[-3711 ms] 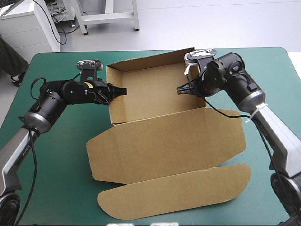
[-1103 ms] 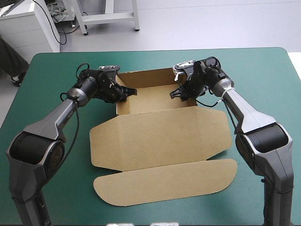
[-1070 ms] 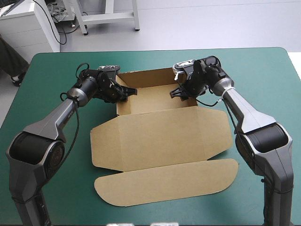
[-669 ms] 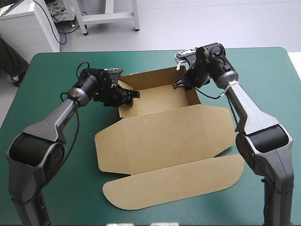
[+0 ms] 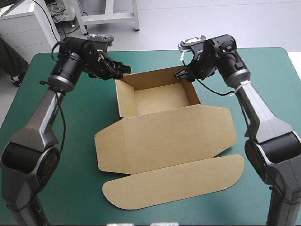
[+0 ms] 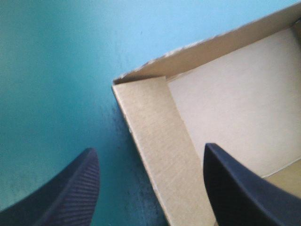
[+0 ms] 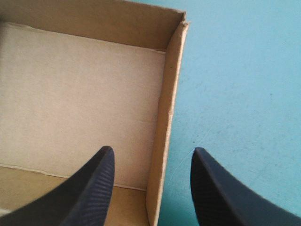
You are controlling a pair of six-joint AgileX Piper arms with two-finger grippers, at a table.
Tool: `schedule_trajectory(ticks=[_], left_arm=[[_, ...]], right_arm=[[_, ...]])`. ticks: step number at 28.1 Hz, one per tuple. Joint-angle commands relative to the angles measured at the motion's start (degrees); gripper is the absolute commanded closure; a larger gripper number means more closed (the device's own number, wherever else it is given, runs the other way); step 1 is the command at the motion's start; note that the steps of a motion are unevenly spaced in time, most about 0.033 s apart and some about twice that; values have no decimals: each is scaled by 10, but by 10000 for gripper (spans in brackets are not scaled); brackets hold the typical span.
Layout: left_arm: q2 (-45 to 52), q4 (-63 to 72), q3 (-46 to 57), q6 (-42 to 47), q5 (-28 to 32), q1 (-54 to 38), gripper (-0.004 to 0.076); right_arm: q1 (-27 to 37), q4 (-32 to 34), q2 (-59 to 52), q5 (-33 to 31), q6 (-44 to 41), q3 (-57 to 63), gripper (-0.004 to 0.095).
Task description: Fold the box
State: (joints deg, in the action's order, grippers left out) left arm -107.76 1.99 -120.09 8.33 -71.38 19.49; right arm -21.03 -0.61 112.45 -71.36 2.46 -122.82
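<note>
The brown box (image 5: 157, 100) stands as an open tray at the table's middle back, its walls raised. Its lid (image 5: 164, 139) lies flat toward the front. My left gripper (image 5: 123, 69) hovers open above the tray's far left corner, holding nothing. In the left wrist view the gripper (image 6: 149, 149) straddles the left wall (image 6: 157, 136) from above, with the tray floor (image 6: 230, 94) beyond. My right gripper (image 5: 182, 75) hangs open over the far right corner. In the right wrist view the gripper (image 7: 153, 149) sits over the right wall (image 7: 165, 108), apart from it.
The lid's long rounded flap (image 5: 174, 184) reaches near the table's front edge, and smaller side flaps (image 5: 107, 149) spread from the lid. The teal-green cover (image 5: 56, 141) shows on both sides of the box.
Both grippers have moved away from the tray's side walls, which stay standing. The left fingers stand wider apart. The box slid slightly to the right earlier.
</note>
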Motion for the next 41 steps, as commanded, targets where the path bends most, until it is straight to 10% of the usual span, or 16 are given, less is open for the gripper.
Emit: schedule_trajectory(ticks=[1, 5, 18, 41], left_arm=[[85, 22, -58, -56, -27, 1, 347], [185, 22, -63, -139, -27, 1, 729], [351, 29, 16, -217, -27, 1, 731], [893, 71, 740, -207, 192, 1, 731]], right_arm=[[4, 1, -84, -5, -1, -20, 436], [4, -17, -147, -5, -1, -20, 437], [4, -16, -186, -5, -1, -20, 437], [9, 35, 5, -4, 2, -20, 437]])
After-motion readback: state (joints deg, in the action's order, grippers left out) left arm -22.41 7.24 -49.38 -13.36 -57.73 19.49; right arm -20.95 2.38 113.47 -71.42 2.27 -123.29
